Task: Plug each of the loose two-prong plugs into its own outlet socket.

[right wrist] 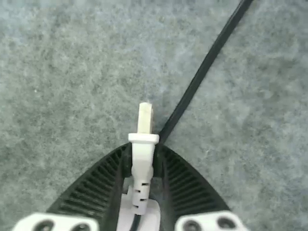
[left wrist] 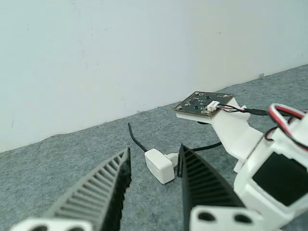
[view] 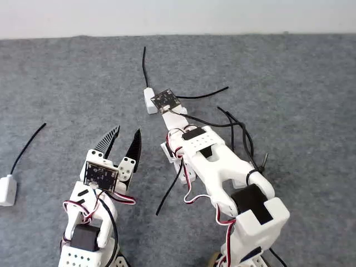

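My right gripper (right wrist: 141, 147) is shut on a white two-prong plug (right wrist: 143, 139), whose prongs stick out forward over the grey carpet. In the high view that arm's wrist board (view: 166, 100) sits right beside a white outlet socket (view: 149, 102) with a black cord running away from it. The same socket (left wrist: 160, 165) lies on the carpet ahead of my left gripper (left wrist: 154, 150), which stands open and holds nothing. From above, my left gripper (view: 125, 136) is short of the socket, to the near left. A second white socket (view: 6, 190) lies at the far left edge.
A black cable (right wrist: 202, 77) runs across the carpet just past the plug's prongs. Several loose black cables (view: 233, 125) curl beside the right arm. A pale wall (left wrist: 144, 48) bounds the carpet at the back.
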Available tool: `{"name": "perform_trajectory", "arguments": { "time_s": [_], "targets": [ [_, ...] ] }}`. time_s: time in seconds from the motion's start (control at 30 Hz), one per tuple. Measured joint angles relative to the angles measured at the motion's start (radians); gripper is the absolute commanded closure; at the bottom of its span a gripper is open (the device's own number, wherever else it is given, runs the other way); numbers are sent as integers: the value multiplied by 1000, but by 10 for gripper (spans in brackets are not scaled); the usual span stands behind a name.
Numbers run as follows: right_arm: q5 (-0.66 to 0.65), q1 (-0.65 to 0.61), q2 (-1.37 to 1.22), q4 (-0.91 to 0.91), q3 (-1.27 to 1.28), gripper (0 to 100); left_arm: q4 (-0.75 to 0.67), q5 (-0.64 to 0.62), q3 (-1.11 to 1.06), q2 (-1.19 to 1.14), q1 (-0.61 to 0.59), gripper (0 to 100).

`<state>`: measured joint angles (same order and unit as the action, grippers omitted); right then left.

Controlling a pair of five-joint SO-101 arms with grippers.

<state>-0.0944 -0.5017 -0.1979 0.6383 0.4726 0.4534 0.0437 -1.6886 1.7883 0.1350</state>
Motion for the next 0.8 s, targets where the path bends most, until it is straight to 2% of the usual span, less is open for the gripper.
{"name": "perform_trajectory", "arguments": {
  "time_s": [0.33, 0.57, 0.8],
  "targets": [
    [-35, 38, 0, 11, -2, 990, 0, 0, 0, 0, 0, 840],
    [-172, 55, 26, 229, -92, 990, 0, 0, 0, 0, 0, 840],
    [-261, 75, 178, 330, -98, 990, 0, 0, 0, 0, 0, 840]
  ]
}}
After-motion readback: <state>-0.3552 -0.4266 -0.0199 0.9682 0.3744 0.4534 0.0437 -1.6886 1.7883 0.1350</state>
